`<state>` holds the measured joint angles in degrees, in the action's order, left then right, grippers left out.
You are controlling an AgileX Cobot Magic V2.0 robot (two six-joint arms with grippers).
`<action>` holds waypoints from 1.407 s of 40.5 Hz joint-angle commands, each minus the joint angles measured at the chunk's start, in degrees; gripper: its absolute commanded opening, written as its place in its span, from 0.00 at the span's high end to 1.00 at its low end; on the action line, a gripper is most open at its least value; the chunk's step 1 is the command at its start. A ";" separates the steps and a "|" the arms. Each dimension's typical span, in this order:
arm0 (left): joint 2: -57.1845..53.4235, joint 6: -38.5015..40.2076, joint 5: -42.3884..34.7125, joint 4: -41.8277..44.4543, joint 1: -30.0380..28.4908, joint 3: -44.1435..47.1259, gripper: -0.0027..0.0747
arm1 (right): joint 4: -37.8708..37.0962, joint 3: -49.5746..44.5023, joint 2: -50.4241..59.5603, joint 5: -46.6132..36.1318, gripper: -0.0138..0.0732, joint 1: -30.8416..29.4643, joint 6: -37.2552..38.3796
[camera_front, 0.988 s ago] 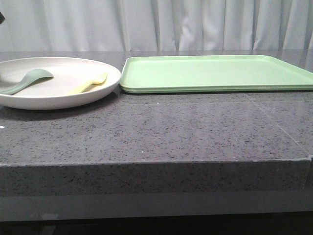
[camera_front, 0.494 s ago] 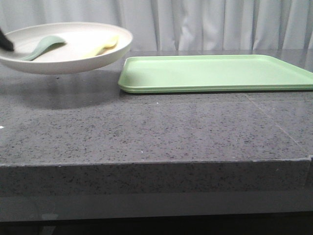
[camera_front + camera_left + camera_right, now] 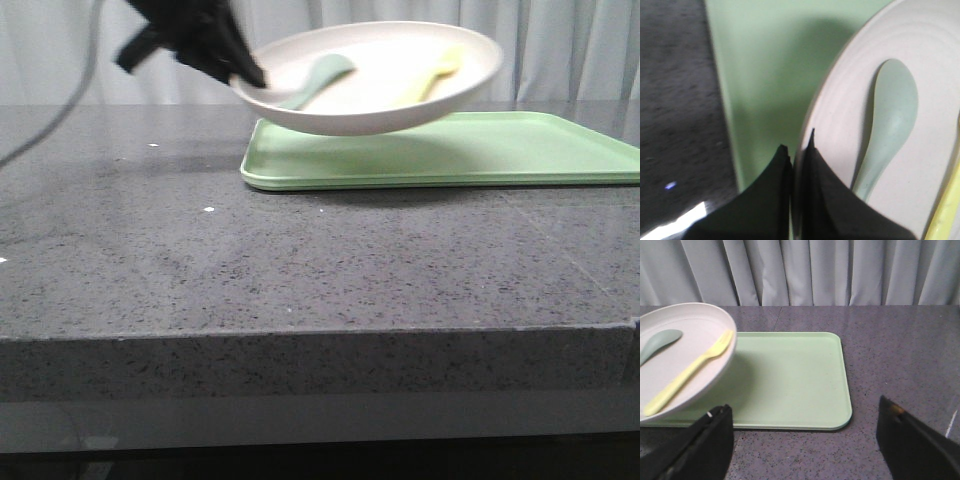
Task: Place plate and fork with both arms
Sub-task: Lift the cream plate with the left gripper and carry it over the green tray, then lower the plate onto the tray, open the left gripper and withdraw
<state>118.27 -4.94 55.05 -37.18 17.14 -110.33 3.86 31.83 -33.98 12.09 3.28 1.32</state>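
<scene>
The cream-white plate (image 3: 370,105) hangs in the air over the left part of the light-green tray (image 3: 520,150). My left gripper (image 3: 245,75) is shut on the plate's left rim, one finger above and one below the rim (image 3: 805,130). In the plate lie the pale-yellow fork (image 3: 435,72) and a teal-green spoon (image 3: 318,78). The right wrist view shows the plate (image 3: 675,385), the fork (image 3: 690,372) and the tray (image 3: 790,380) from the near side. My right gripper (image 3: 805,440) stands open above the counter, in front of the tray, holding nothing.
The dark speckled stone counter (image 3: 300,260) runs to a front edge near the camera. A pale curtain (image 3: 560,50) closes off the back. A cable (image 3: 60,110) trails from the left arm at the far left.
The plate, which was resting on the counter at the left, has been lifted and carried right until it hangs over the tray's left part. The left gripper has come into view with it.
</scene>
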 commanded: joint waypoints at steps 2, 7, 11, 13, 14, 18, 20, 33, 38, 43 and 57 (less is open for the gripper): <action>1.46 4.22 -0.40 -3.16 3.08 -8.74 0.99 | 0.17 2.19 -0.35 -5.01 0.15 -0.19 -0.11; 5.46 7.29 1.32 -3.03 4.50 -14.54 0.99 | 0.17 2.19 -0.35 -5.01 0.15 -0.19 -0.11; 7.27 9.52 1.45 -3.03 4.85 -16.73 0.99 | 0.17 2.19 -0.35 -5.01 0.15 -0.19 -0.11; 7.66 10.91 1.45 -2.94 4.85 -17.22 0.99 | 0.17 2.19 -0.35 -5.01 0.15 -0.19 -0.11; 7.78 11.02 1.58 -2.94 4.85 -17.51 0.99 | 0.17 2.19 -0.35 -5.01 0.15 -0.19 -0.11; 8.15 12.02 1.08 -2.08 4.85 -17.63 0.99 | 0.17 2.19 -0.35 -5.01 0.15 -0.19 -0.11; 8.25 13.64 0.68 -0.53 4.85 -17.63 0.99 | 0.17 2.19 -0.35 -5.01 0.15 -0.19 -0.11; 8.39 21.94 -3.76 1.67 4.85 -17.63 0.99 | 0.17 2.19 -0.35 -5.01 0.15 -0.19 -0.11; 8.39 21.94 -3.76 1.67 4.85 -17.63 0.99 | 0.17 2.19 -0.35 -5.01 0.15 -0.19 -0.11; 8.39 21.94 -3.76 2.09 5.20 -17.63 0.97 | 0.17 2.19 -0.35 -5.01 0.15 -0.19 -0.11; 8.60 21.94 -3.98 2.46 5.94 -17.63 0.74 | 0.17 2.19 -0.35 -5.01 0.15 -0.19 -0.11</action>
<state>130.74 16.33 53.96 -32.19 22.37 -125.92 3.86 31.83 -33.98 12.09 3.28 1.32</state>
